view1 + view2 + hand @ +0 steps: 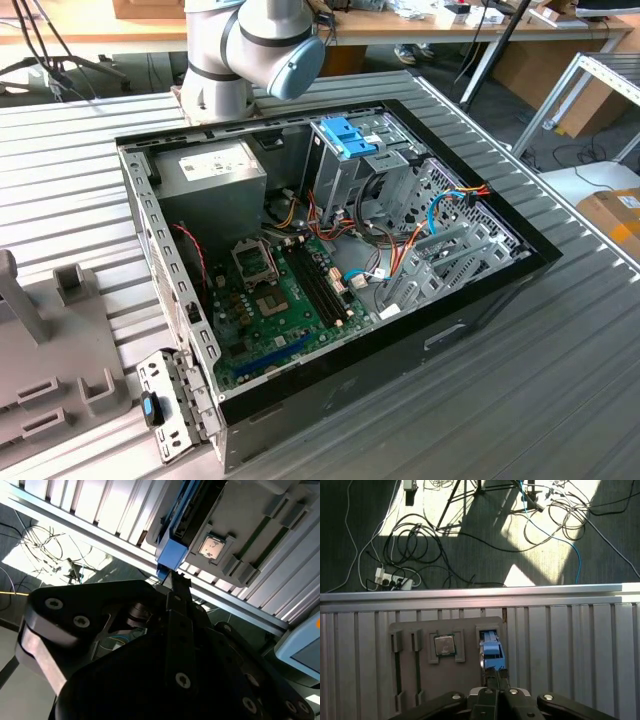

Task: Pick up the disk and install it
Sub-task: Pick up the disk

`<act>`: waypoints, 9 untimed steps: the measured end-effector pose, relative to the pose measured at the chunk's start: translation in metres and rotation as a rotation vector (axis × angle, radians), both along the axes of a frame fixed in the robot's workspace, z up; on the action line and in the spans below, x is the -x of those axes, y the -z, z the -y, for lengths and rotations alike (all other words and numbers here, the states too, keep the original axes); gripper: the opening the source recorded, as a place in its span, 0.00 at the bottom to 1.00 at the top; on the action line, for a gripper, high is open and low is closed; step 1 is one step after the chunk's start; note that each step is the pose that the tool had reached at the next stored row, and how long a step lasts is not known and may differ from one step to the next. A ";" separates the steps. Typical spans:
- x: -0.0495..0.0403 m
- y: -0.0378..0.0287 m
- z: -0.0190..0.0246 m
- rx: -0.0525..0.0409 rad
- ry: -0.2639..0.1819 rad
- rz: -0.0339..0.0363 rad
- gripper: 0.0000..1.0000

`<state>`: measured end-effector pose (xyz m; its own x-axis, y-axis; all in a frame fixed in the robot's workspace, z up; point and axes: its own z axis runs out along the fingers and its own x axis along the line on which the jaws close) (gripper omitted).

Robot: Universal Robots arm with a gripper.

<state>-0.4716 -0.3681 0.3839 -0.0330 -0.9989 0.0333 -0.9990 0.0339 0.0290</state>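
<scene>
The disk point(491, 647), edged by a light-blue bracket, stands on edge in a slot of a grey holder point(445, 680) on the ribbed table. In the second wrist view the bracket's blue end point(171, 552) sticks out of the same holder point(250, 510). My gripper point(496, 672) hovers above the near end of the disk with its black fingers pressed together. Its toothed tip point(177, 580) is above the blue end; whether it pinches the bracket I cannot tell.
A processor chip point(444, 645) lies in a neighbouring pocket of the holder. The open computer case point(540, 262) holds a metal cage with blue tabs point(350, 135), a power-supply box point(220, 170) and a motherboard. Beyond the table's edge point(470, 594) cables cover the floor.
</scene>
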 end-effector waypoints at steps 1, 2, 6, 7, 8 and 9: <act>0.0000 0.0000 0.0000 -0.0001 0.000 0.0001 0.11; 0.0000 0.0000 0.0000 0.0000 0.000 0.0000 0.11; 0.0000 0.0000 0.0000 -0.0002 0.000 0.0000 0.11; 0.0000 0.0000 0.0000 -0.0002 0.000 0.0000 0.11; 0.0000 0.0000 0.0000 -0.0002 0.000 0.0000 0.11; 0.0000 0.0000 0.0000 -0.0002 0.000 0.0000 0.11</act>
